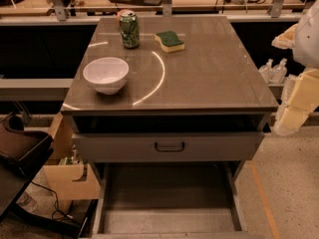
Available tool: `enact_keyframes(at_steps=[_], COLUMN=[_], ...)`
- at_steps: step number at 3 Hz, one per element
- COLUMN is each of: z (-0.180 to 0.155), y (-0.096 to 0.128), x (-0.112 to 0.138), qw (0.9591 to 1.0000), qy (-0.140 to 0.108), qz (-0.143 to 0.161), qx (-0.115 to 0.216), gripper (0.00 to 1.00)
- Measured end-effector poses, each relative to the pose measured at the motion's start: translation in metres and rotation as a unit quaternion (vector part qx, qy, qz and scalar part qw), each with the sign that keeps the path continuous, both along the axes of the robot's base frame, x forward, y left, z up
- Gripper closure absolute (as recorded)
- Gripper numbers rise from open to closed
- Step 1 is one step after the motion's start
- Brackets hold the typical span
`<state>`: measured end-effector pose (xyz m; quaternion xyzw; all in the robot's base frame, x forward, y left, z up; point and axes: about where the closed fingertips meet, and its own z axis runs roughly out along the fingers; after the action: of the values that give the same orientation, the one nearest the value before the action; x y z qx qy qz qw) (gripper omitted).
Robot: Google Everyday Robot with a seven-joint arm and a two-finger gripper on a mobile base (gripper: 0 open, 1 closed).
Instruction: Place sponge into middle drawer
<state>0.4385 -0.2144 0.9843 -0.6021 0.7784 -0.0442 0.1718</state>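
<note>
I see the sponge (170, 41) green-side up on the table (214, 68), long axis back-left to front-right, drawer (169, 222) open below, gripper (294, 113) at right edge, fully open.

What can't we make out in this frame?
Camera view:
- Front of the middle drawer: cut off by the bottom edge.
- The end effector, right of the cabinet: partly cut off by the right edge.
- Label on the can: too small to read.
</note>
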Motion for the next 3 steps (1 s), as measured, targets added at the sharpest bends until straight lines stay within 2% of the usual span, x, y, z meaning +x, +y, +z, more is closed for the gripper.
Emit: enact_keyframes(at_steps=[1, 2, 3], z=[0.002, 0.006, 0.012], y=[0.000, -0.007, -0.033], x=[0.001, 0.026, 0.080], qw=[1.0000, 0.9985, 0.9857], qy=[-0.007, -0.043, -0.116], qz=[-0.002, -0.032, -0.115], qx=[0.000, 0.003, 0.041], gripper=[0.00, 0.00, 0.00])
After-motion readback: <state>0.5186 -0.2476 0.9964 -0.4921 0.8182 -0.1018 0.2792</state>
